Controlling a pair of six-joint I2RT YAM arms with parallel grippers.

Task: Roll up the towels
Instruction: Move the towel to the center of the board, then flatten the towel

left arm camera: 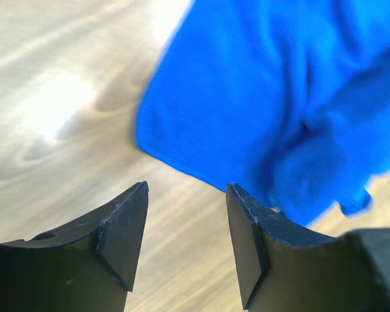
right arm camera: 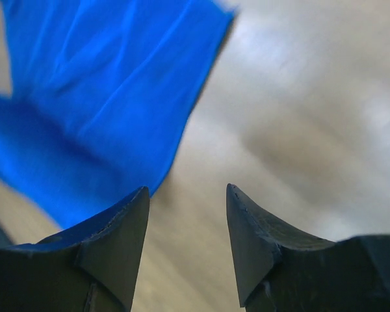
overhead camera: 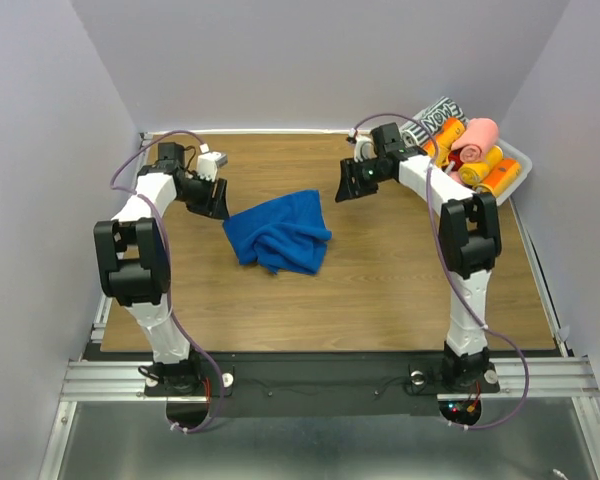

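Observation:
The royal blue towel (overhead camera: pixel 278 235) lies crumpled in a heap on the middle of the wooden table. My left gripper (overhead camera: pixel 212 201) hovers just off its left corner, open and holding nothing. In the left wrist view the blue towel (left arm camera: pixel 266 104) fills the upper right, beyond my left gripper (left arm camera: pixel 187 186), with bare table between the fingers. My right gripper (overhead camera: pixel 346 186) stands open beyond the towel's far right corner. Its wrist view has the blue towel (right arm camera: pixel 97 97) at the upper left of my right gripper (right arm camera: pixel 188 188). A salmon pink towel (overhead camera: pixel 477 138) lies rolled in the bin.
A clear plastic bin (overhead camera: pixel 518 158) at the back right corner holds orange rolls (overhead camera: pixel 485 170) and a black-and-white patterned roll (overhead camera: pixel 435 118). White walls close in the table on the left, back and right.

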